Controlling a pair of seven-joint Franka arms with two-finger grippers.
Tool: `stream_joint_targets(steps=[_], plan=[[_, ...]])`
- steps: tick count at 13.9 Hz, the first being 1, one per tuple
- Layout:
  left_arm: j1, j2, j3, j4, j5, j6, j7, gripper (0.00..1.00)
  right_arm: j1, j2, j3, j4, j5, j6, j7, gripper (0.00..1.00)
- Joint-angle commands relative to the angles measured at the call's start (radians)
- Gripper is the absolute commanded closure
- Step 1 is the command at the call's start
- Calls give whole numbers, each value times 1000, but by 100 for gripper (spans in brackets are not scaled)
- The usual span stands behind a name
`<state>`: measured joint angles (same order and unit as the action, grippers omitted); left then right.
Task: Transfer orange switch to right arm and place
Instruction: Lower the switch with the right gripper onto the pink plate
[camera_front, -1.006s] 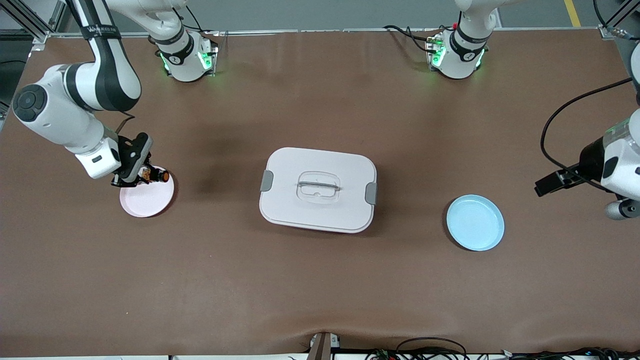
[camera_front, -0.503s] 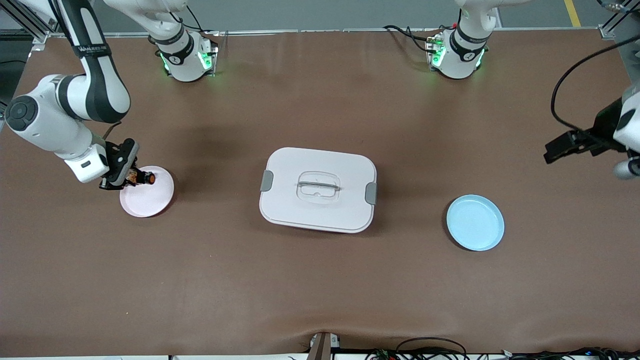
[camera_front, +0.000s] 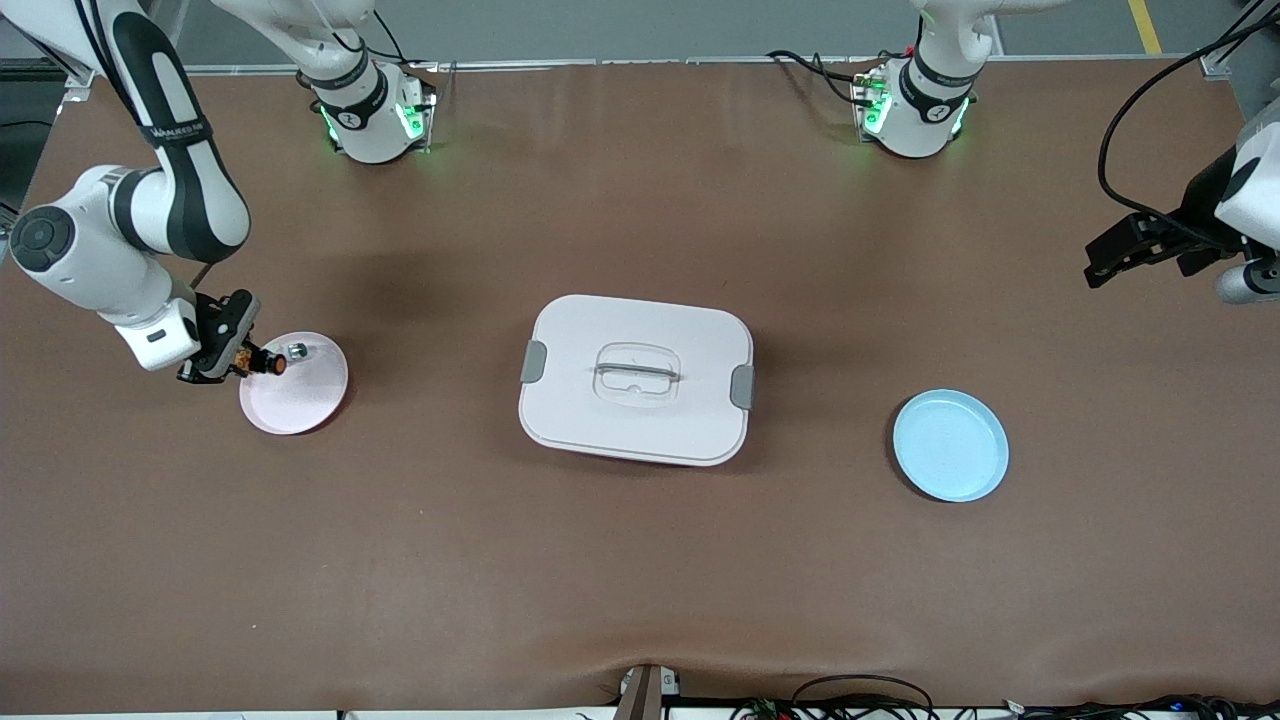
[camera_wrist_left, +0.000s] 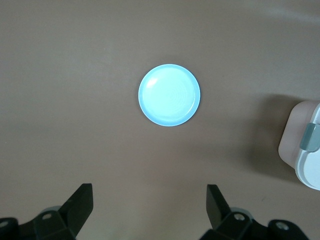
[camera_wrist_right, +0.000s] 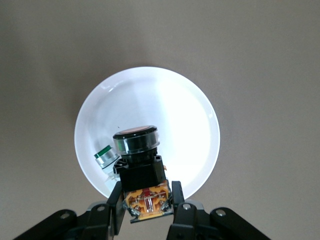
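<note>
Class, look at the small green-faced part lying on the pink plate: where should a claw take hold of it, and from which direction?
Grip the green-faced part across its round silvery collar, coming straight down from above. It lies low on the pink plate close to the rim, so a sideways approach would likely hit the rim. The right claw, shut on the orange switch, crowds it, so that should probably clear first.

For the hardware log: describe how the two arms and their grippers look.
Both arms are glossy white with black joint bands. The right arm carries small white lettering on a black band. Green lights glow at both bases. The right gripper has black, angular fingers with visible screw heads. The left gripper has matching black wedge-shaped fingers, and a thick black cable loops along the left arm.
</note>
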<state>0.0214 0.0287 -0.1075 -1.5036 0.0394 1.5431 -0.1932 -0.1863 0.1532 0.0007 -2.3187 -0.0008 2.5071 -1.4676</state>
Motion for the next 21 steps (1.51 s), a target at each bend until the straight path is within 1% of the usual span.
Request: stream_joint_targets(steps=[1,9,16,21], plan=[[-1,-55,8,-64,-16,22,24,0,-15,20,18,-1,-19,32,-8,100],[2,-56,8,-64,-16,35,24,0,16,126,19,2,-19,173,-8,100],[2,-52,11,-66,-16,35,24,0,16,187,21,5,-18,236,-10,100],[2,-49,11,-66,-16,35,24,0,16,207,21,7,-18,254,-11,100]])
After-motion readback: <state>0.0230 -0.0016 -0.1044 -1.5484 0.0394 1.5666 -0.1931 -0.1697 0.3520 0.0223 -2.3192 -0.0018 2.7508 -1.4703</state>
